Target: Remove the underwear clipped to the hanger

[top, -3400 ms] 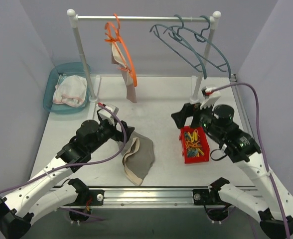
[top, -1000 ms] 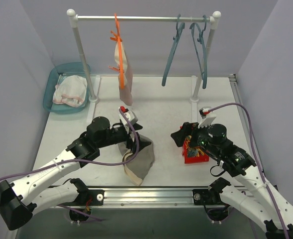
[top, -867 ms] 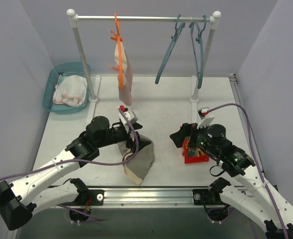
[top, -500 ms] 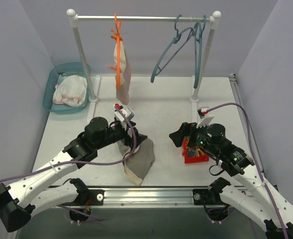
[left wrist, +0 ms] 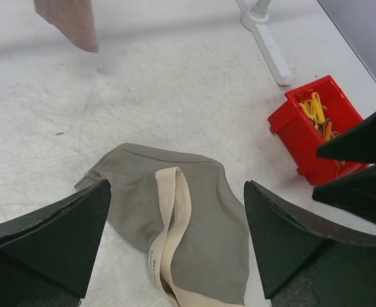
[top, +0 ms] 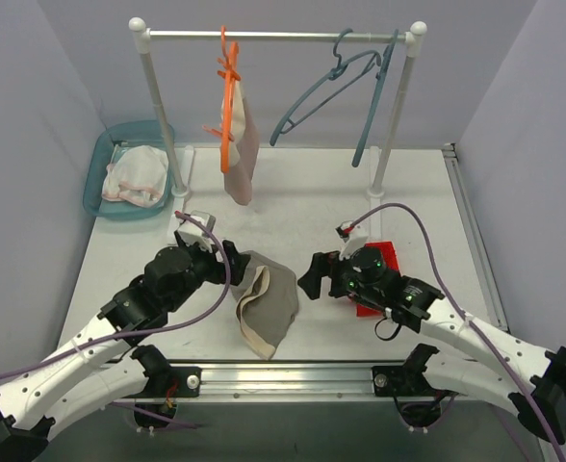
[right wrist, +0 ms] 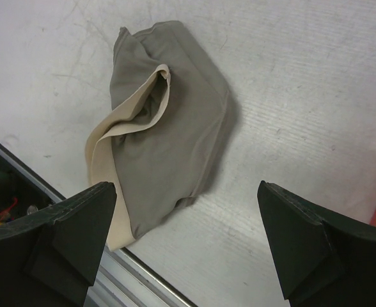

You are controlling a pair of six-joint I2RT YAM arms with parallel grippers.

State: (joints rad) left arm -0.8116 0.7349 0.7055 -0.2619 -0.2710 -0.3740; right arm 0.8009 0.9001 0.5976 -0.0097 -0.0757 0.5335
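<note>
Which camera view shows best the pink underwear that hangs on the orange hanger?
The top external view: the pink underwear hangs there whole on the orange hanger. The left wrist view shows only its lower tip; the right wrist view does not show it.

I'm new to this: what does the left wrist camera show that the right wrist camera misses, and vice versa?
Left wrist only: the lower end of the hanging dusty pink cloth, the white rack foot and coloured pegs inside the red plastic bin. Right wrist only: the metal rail along the near edge. Both: the taupe-beige briefs with cream waistband lying on the white table, framed by the open left pincer and open right pincer.
</note>
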